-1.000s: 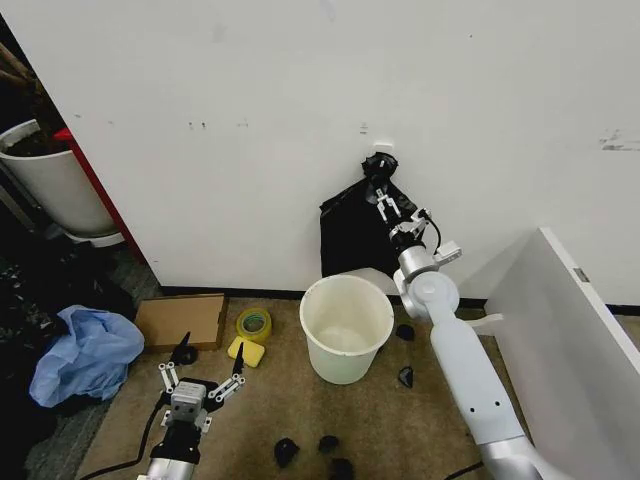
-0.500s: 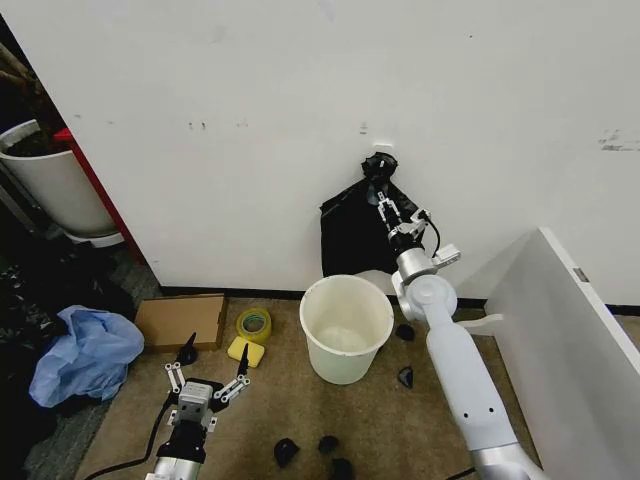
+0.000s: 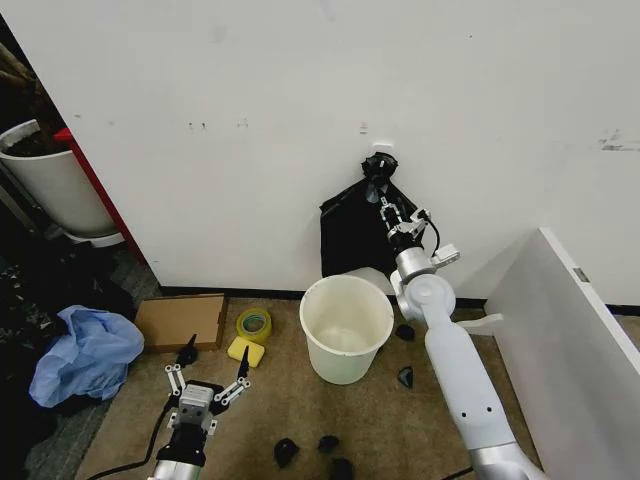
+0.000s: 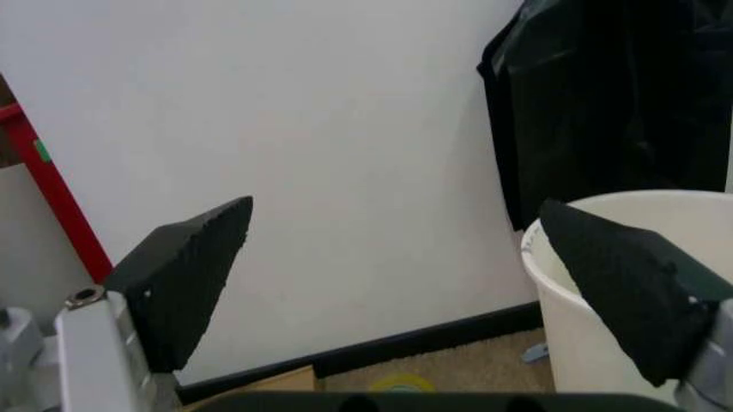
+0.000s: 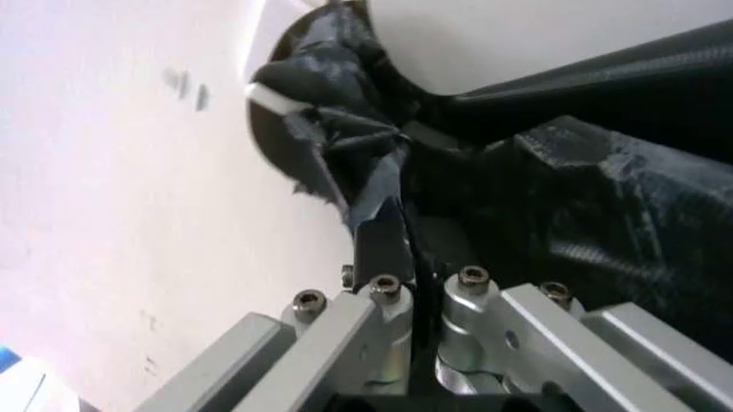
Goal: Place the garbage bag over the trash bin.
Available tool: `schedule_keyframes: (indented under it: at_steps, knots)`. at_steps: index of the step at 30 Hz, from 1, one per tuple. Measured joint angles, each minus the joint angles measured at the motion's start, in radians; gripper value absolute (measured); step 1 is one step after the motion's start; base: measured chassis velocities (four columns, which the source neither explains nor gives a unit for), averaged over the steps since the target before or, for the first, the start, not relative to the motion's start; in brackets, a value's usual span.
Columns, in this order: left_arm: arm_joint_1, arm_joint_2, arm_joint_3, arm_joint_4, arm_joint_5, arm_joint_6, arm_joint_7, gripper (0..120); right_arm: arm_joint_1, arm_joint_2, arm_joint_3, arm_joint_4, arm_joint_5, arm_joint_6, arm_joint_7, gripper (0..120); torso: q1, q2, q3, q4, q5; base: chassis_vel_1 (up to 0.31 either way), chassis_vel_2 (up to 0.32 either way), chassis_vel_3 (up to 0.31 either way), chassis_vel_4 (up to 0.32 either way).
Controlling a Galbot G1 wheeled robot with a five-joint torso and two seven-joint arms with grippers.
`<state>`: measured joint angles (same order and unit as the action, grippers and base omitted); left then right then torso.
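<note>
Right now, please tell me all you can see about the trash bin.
The trash bin is small, round, cream-white smooth plastic, tapering toward its base. It stands upright and open on the brown floor near the wall, with no bag over its rim. Black bags hang on the wall behind it. No claw touches it.

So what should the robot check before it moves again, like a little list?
1. Right pincer up at the black bags hanging on the wall: ok.
2. Right pincer closed on bag plastic: ok in the right wrist view, fingers pinched together on it.
3. One bag only: cannot tell.
4. Trash bin upright, open, nothing inside: ok.
5. Bag over bin: not ok, not yet done.
6. Left pincer open, raised above the floor, away from the bin: ok.
</note>
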<state>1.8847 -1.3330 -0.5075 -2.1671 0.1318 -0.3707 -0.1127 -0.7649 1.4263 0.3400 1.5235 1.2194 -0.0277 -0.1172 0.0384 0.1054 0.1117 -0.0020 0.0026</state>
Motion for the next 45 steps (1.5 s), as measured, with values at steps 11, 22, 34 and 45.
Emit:
schedule_keyframes:
  at_steps: [11,22,34,45]
  knots:
    - [-0.007,0.010,-0.003,-0.006,-0.008,0.000,-0.001,99,-0.193,-0.115,-0.065,0.274,-0.120,0.011,-0.001,0,0.000,0.000,0.000,-0.0001,0.0000,0.000,0.000,0.000,0.000]
    - [-0.025,0.012,0.007,0.003,-0.010,0.002,-0.001,99,-0.472,-0.257,-0.144,0.525,-0.397,0.060,-0.019,0,0.000,0.000,0.000,0.0000,0.0000,0.000,0.000,0.000,0.000]
    - [-0.045,0.011,0.022,0.022,-0.010,-0.001,-0.002,99,-0.650,-0.310,-0.194,0.555,-0.654,0.147,-0.026,0,0.000,0.000,0.000,0.0000,0.0000,0.000,0.000,0.000,0.000]
    - [-0.058,0.019,0.026,0.029,-0.019,0.001,-0.002,99,-0.727,-0.334,-0.214,0.538,-0.812,0.207,-0.037,0,0.000,0.000,0.000,0.0001,0.0000,0.000,0.000,0.000,0.000]
